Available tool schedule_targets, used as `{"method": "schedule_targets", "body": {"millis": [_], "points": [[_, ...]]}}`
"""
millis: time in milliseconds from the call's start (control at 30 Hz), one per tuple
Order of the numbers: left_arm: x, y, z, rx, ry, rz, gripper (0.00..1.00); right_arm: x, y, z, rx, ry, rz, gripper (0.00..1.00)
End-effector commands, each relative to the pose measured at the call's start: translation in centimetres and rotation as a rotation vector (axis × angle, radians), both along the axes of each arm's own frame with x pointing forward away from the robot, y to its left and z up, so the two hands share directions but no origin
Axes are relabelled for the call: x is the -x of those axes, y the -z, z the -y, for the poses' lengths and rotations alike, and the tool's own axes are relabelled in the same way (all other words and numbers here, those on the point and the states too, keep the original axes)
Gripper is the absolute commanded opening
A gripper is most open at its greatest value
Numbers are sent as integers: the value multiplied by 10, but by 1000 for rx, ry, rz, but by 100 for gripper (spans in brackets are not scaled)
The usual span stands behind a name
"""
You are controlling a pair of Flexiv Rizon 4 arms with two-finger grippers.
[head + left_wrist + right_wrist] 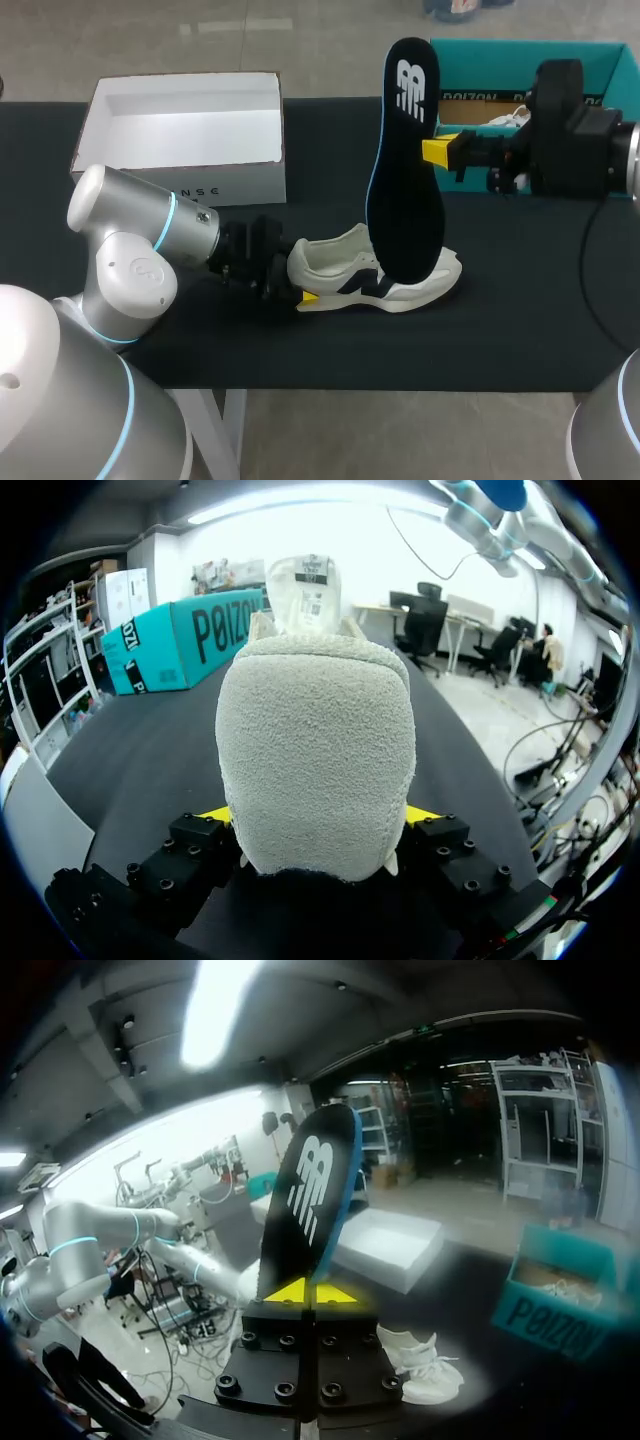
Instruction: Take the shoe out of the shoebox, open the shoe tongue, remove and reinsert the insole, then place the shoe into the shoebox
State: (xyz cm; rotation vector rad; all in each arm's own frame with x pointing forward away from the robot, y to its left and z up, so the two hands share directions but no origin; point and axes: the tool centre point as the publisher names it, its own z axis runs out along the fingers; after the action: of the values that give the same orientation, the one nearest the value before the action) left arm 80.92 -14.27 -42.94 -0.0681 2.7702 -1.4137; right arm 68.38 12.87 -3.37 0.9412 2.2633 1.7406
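Insole (405,180) — pinched by right gripper (312,1293), upright over shoe (375,275), heel clamped by left gripper (318,818) — seemingly out; next, lower it back in.

You see the white-and-navy sneaker (400,285) lying on the black table (330,350). The dark foam insole (405,180) stands upright over it, with the open white cardboard box (180,185) behind-left and the teal cardboard shoebox (470,75) behind-right.

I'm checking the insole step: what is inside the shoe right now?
The insole, pinched upright in the right claw, stands over the shoe and covers only its front part; the heel opening is in view and looks empty.
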Motion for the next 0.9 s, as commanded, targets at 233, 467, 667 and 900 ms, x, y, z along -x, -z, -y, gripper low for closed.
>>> {"method": "schedule_targets", "body": {"millis": [233, 467, 667, 900], "points": [[1, 1, 0, -2, -1, 1, 0, 6, 2, 1, 3, 14, 21, 0], [1, 1, 0, -2, -1, 1, 0, 6, 2, 1, 3, 14, 21, 0], [1, 1, 0, -2, -1, 1, 0, 6, 2, 1, 3, 14, 21, 0], [1, 1, 0, -2, -1, 1, 0, 6, 2, 1, 3, 14, 21, 0]]}}
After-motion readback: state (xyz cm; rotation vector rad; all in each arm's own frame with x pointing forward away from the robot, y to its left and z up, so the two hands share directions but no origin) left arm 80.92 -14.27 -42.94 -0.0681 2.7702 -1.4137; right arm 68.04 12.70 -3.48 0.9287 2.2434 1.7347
